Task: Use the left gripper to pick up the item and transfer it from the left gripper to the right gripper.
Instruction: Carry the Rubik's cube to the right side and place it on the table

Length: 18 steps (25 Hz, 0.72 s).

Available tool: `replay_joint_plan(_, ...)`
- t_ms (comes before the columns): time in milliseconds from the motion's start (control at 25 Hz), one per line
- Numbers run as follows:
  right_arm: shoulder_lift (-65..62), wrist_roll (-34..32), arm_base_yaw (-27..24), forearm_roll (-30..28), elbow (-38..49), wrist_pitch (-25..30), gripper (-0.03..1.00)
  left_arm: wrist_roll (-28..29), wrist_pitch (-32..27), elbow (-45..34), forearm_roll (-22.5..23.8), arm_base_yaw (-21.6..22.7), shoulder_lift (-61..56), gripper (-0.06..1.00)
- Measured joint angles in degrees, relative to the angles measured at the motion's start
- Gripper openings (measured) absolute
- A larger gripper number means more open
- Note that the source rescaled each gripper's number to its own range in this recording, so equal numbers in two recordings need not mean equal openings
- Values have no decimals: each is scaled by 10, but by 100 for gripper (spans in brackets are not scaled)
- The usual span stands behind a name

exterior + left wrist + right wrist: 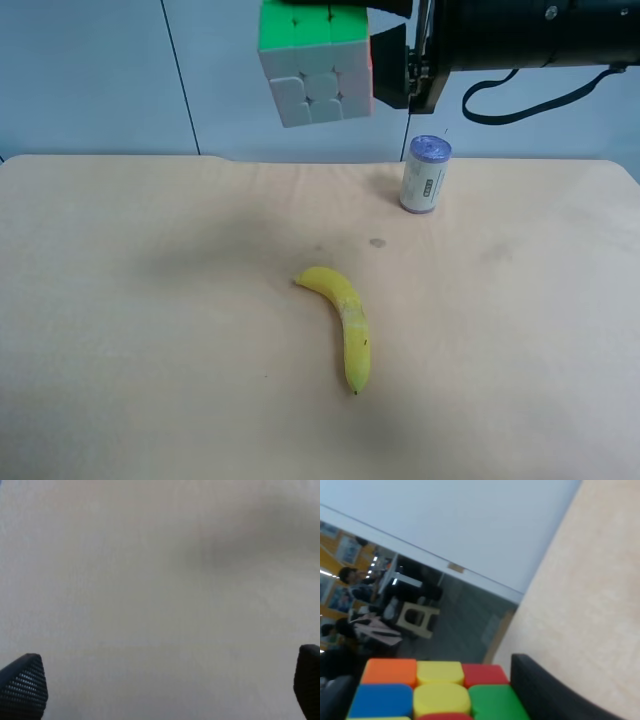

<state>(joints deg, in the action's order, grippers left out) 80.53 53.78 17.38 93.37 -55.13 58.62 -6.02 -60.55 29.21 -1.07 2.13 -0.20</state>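
Note:
The puzzle cube (315,60) hangs high above the table's far side, its green and white faces showing. The right gripper (385,65), on the long cylindrical black arm coming in from the exterior high view's right, is shut on it. In the right wrist view the cube (440,690) shows orange, yellow, red, blue and green stickers between two black fingers (545,690). The left gripper (165,680) is open and empty, and its two fingertips (22,685) stand far apart over bare table. It does not show in the exterior high view.
A yellow banana (345,325) lies near the middle of the tan table (150,330). A white can with a purple lid (426,175) stands upright at the back right, below the right arm. A looped black cable (520,105) hangs from the arm.

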Motion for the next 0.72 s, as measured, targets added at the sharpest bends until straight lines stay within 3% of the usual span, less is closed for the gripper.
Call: replay_joint_plan(720,0,-35,-122,-117,0,75,0,0,0,0,0,0,0,100)
